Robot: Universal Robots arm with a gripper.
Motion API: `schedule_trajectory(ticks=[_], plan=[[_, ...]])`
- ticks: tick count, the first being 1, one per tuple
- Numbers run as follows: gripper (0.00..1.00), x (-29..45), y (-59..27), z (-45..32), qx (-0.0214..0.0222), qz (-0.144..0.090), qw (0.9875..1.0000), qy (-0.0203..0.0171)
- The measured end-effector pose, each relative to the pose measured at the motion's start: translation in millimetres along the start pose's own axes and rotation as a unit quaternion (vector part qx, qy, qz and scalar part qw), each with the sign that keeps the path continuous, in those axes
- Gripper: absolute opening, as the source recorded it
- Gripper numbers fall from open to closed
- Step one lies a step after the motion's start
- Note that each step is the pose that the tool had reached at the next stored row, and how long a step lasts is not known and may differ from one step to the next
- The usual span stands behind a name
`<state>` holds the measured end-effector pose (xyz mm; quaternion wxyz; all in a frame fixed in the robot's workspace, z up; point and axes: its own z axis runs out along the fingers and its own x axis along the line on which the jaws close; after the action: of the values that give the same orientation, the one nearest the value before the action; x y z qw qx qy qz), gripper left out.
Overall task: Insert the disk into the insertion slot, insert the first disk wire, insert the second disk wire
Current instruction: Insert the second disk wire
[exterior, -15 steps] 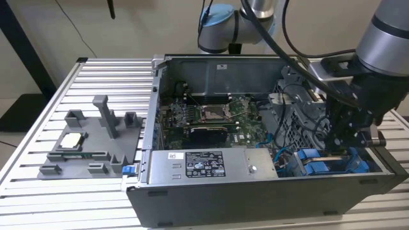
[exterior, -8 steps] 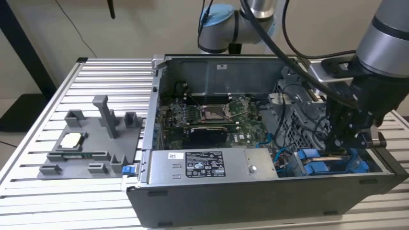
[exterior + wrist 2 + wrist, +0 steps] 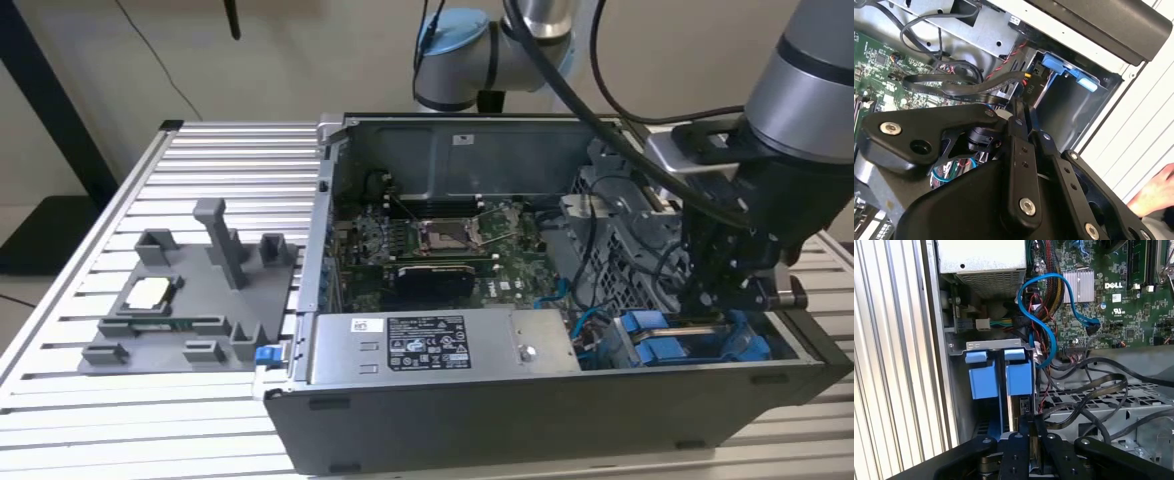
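Note:
The disk (image 3: 1019, 377), silver between bright blue rails, sits down in the insertion slot (image 3: 994, 346) of the metal drive cage; it also shows as blue in the exterior view (image 3: 663, 335) and in the second wrist view (image 3: 1064, 67). My gripper (image 3: 1030, 422) reaches down into the case right at the disk's end. Its fingers are pressed together on the small black connector of a disk wire (image 3: 1029, 89), whose flat black cable runs off over the cage. In the exterior view the gripper (image 3: 714, 305) hangs just above the blue rails.
The open computer case lies on a slatted aluminium table (image 3: 134, 420). Beside the cage are the grey power supply (image 3: 427, 345), the motherboard (image 3: 441, 245), a looping blue cable (image 3: 1046, 305) and loose black cables. A grey fixture (image 3: 187, 300) stands at the exterior view's left. A person's hand (image 3: 1154, 192) rests outside the case.

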<state>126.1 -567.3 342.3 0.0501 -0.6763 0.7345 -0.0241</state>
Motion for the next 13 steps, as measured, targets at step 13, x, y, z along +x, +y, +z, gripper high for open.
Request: schedule_trajectory(ticks=[13], plan=[[0.24, 0.7, 0.5, 8.3, 0.0004, 0.0, 1.0, -0.0025]])
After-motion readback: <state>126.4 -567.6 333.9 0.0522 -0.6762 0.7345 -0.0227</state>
